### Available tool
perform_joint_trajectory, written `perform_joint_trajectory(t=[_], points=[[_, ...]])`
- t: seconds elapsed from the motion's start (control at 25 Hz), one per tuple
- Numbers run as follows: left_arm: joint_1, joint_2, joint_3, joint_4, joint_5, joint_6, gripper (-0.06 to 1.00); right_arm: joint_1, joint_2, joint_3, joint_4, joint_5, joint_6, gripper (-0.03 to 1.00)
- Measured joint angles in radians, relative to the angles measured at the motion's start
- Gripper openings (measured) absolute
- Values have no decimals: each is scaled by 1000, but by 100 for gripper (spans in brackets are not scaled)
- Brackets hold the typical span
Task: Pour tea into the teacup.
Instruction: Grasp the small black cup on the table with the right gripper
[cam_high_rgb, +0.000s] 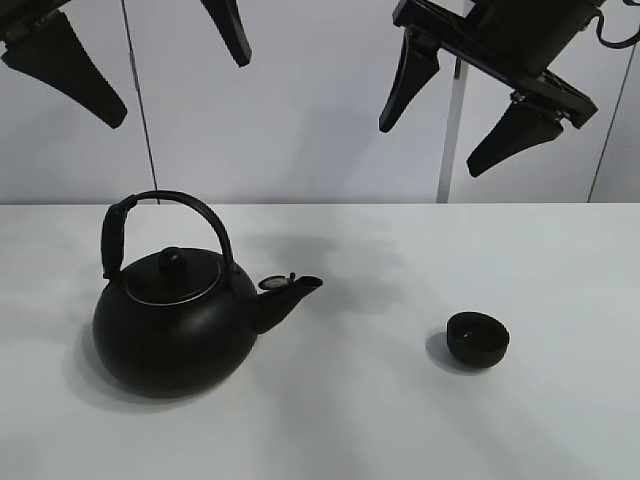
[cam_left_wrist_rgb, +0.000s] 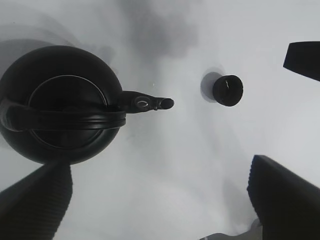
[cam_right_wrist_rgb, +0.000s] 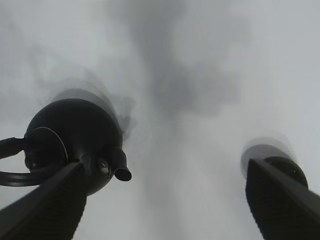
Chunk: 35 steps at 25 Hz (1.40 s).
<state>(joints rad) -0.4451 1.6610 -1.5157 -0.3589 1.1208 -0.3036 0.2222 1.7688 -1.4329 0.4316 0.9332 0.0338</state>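
Exterior high shows kettle (cam_high_rgb: 175, 320) and teacup (cam_high_rgb: 477, 338) well apart on white table (cam_high_rgb: 560, 260).

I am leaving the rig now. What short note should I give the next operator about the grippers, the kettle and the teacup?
Left gripper: open, empty, raised above the kettle.
Right gripper: open, empty, raised on the teacup side.
Kettle upright on the table, spout toward the teacup, which stands apart.
Done: no grasp yet.
Left: grasp the handle, lift, pour.

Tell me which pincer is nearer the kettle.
Left. The left pincer hangs open high above the kettle; the right pincer hangs high, roughly above the teacup.
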Motion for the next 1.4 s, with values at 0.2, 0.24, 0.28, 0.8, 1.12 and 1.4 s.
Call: perform_joint_trajectory(t=[0.2, 0.24, 0.28, 0.8, 1.12, 1.4], points=[[0, 0, 0, 0, 0, 0, 69, 0, 0, 0, -6, -2, -8, 60], [0, 0, 0, 0, 0, 0, 69, 0, 0, 0, -13, 8, -14, 60], [0, 0, 0, 0, 0, 0, 69, 0, 0, 0, -24, 20, -27, 60], [0, 0, 0, 0, 0, 0, 69, 41, 0, 140, -320, 113, -74, 61], [0, 0, 0, 0, 0, 0, 69, 198, 0, 378, -549, -203, 92, 62], [0, 0, 0, 0, 0, 0, 69, 196, 80, 386, -577, -275, 135, 62]])
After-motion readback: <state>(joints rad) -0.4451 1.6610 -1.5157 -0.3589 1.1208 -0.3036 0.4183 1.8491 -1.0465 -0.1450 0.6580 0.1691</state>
